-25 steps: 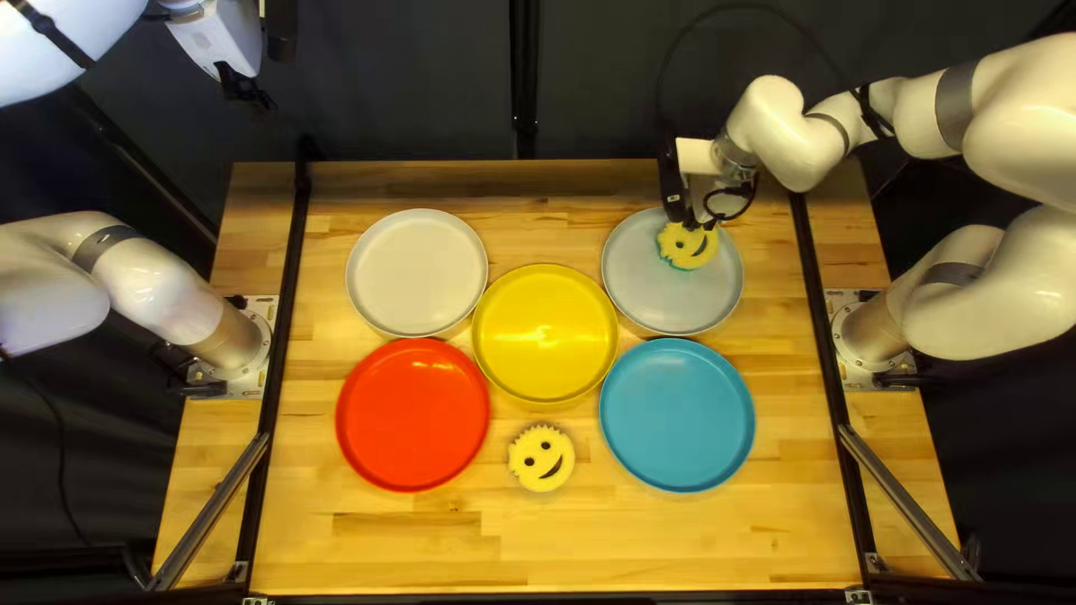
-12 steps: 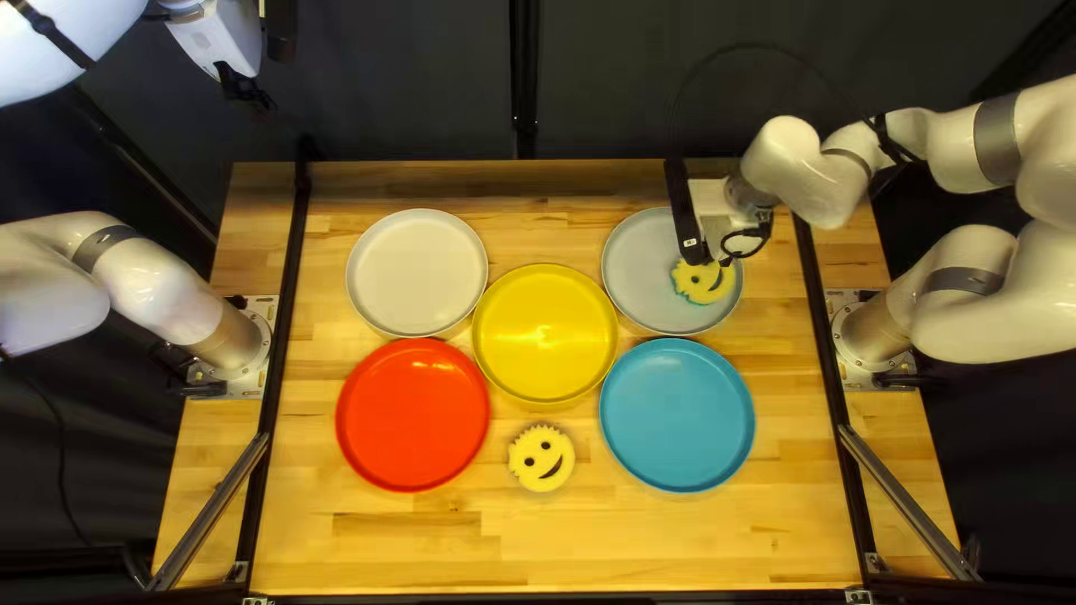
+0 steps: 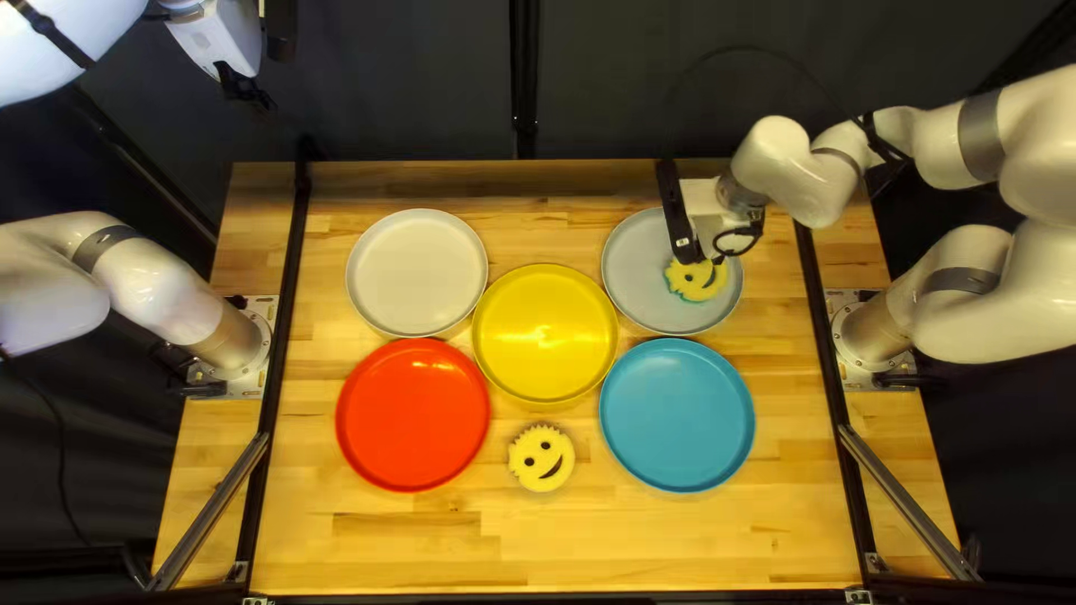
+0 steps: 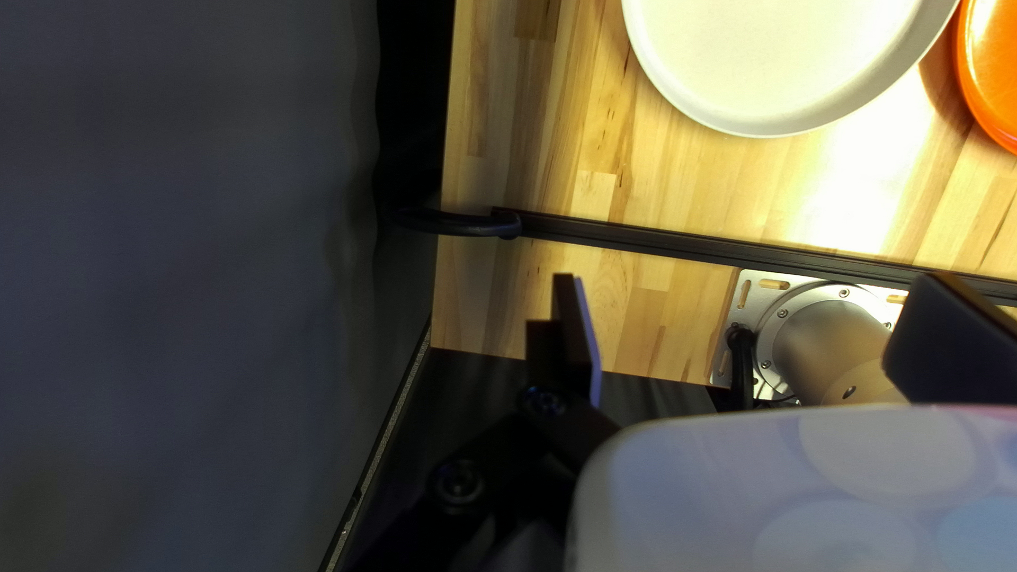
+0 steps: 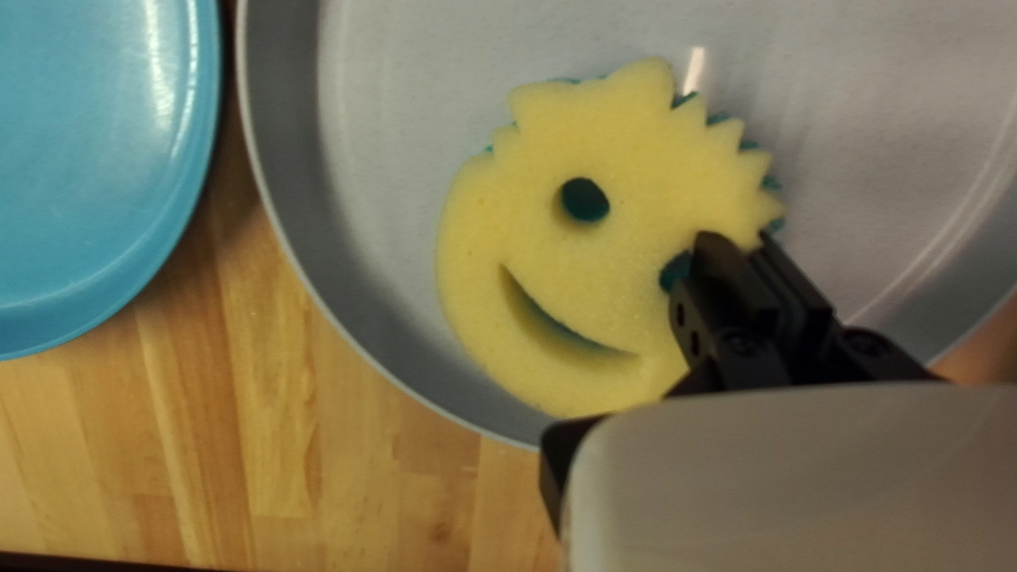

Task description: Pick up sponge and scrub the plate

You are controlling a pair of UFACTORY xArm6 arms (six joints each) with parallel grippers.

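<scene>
In the top left view, the yellow smiley sponge (image 3: 697, 282) with a green underside lies on the grey plate (image 3: 641, 271). My right gripper (image 3: 714, 260) is over it. In the right wrist view that gripper (image 5: 733, 242) is shut, its fingertips down on the sponge (image 5: 593, 307) beside one eye hole; the grey plate (image 5: 408, 138) lies under both. A second smiley sponge (image 3: 541, 458) is on the table between the red and blue plates. My left gripper (image 3: 241, 90) hangs beyond the table's far left corner; its own view shows the gripper (image 4: 747, 323) open, holding nothing.
A white plate (image 3: 417, 272), a yellow plate (image 3: 545, 334), a red plate (image 3: 413, 415) and a blue plate (image 3: 677, 415) stand on the table. Dark rails (image 3: 280, 370) run along both sides.
The sponge on the grey plate has slid along with my right gripper, first toward the table's near edge and the right, then slightly back left. My left arm has stayed still.
</scene>
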